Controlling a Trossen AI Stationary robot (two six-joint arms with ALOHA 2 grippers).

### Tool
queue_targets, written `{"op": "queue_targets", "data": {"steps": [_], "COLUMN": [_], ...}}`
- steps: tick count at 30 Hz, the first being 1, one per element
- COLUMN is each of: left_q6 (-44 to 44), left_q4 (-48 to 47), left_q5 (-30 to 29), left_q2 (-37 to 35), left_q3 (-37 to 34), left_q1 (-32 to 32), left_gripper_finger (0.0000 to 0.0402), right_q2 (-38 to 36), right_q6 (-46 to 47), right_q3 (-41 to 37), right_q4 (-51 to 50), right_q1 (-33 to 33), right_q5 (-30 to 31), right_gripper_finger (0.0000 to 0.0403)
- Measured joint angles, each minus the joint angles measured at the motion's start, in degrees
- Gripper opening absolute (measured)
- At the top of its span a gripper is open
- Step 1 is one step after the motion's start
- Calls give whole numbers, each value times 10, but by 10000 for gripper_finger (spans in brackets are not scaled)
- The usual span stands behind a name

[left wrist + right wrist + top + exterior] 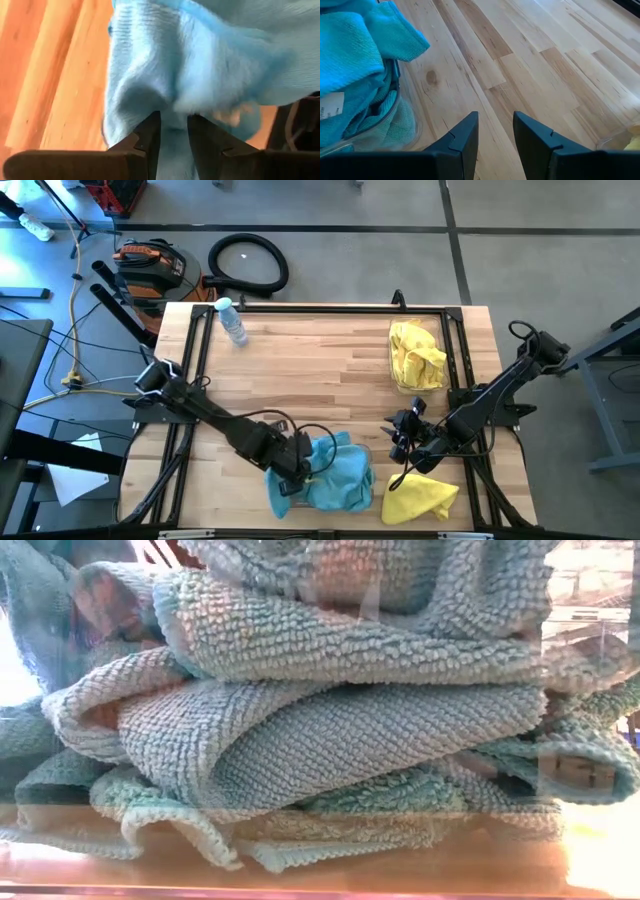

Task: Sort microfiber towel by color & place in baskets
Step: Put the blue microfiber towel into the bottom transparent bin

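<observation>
I see my left gripper (291,476) with fingers parted over the heaped teal-blue microfiber cloths (325,472) in the near clear plastic bin (405,127). Right gripper (398,442) parted, empty, beside it.

Bare tabletop (320,370) lies wide across the middle, room for my grippers to pass. The water bottle (232,320) stands at the far left corner. Teal towels (330,475) heap up against my left gripper (290,480), blocking its front.
</observation>
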Motion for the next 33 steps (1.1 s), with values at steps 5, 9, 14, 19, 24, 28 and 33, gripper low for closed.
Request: {"op": "queue_targets", "data": {"steps": [5, 9, 14, 19, 24, 28, 33], "left_q6": [-8, -14, -36, -54, -38, -5, 16], "left_q4": [-17, -17, -47, -105, -104, -88, -66], "left_q5": [-6, -6, -5, -5, -5, 25, 62], "left_q2": [1, 1, 1, 3, 36, 85, 131], "left_q3": [40, 51, 56, 56, 56, 56, 56], "left_q1": [-11, -19, -26, -25, -24, -22, -13], "left_gripper_finger": [83, 83, 83, 83, 83, 83, 83], "right_q2": [0, 0, 0, 0, 0, 0, 0], "right_q6": [-1, -1, -1, -1, -1, -1, -1], "right_q3": [0, 0, 0, 0, 0, 0, 0], "right_q4": [0, 0, 0, 0, 0, 0, 0], "right_q1": [0, 0, 0, 0, 0, 0, 0], "right_q5": [0, 0, 0, 0, 0, 0, 0], "right_gripper_finger": [116, 116, 116, 116, 116, 116, 116]}}
